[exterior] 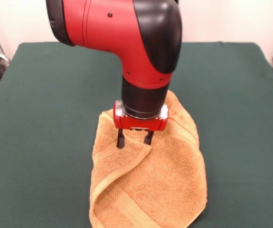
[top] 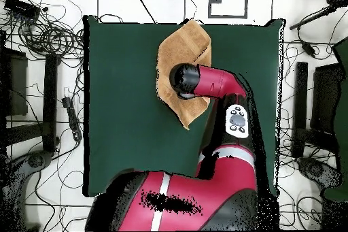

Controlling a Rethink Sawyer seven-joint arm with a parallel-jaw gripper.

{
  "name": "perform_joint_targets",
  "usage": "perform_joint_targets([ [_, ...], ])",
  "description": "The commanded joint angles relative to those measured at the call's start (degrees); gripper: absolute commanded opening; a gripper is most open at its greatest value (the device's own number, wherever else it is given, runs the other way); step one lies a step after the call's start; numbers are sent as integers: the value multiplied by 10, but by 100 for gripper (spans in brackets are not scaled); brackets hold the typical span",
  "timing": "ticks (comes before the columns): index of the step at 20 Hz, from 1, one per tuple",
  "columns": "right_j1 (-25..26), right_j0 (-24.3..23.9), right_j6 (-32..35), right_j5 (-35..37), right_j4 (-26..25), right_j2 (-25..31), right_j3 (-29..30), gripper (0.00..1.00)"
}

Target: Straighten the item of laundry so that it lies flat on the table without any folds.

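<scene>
A dark green table (exterior: 46, 118) carries the golden-orange towel (exterior: 160, 190) near its front-view near edge, one side folded over in a long diagonal flap (hem showing). The gripper (exterior: 135, 140) stands over the towel, fingers parted, tips touching the cloth astride the flap's corner, clasping nothing.

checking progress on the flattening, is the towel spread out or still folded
Folded. In the front view a hemmed corner of the towel is turned over onto it below the open end effector, and its outline is irregular.

Towel (exterior: 150, 185) on table (exterior: 46, 118), pincer (exterior: 135, 140) directly above its middle
</scene>
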Motion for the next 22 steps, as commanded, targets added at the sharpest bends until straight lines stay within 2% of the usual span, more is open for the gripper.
perform_joint_targets([
  [1, 168, 15, 117, -196, -13, 67, 2, 100],
  [4, 168, 16, 118, -192, -12, 66, 0, 100],
  [5, 168, 16, 118, -191, -11, 65, 0, 0],
  [22, 169, 19, 119, -193, -11, 62, -2, 0],
])
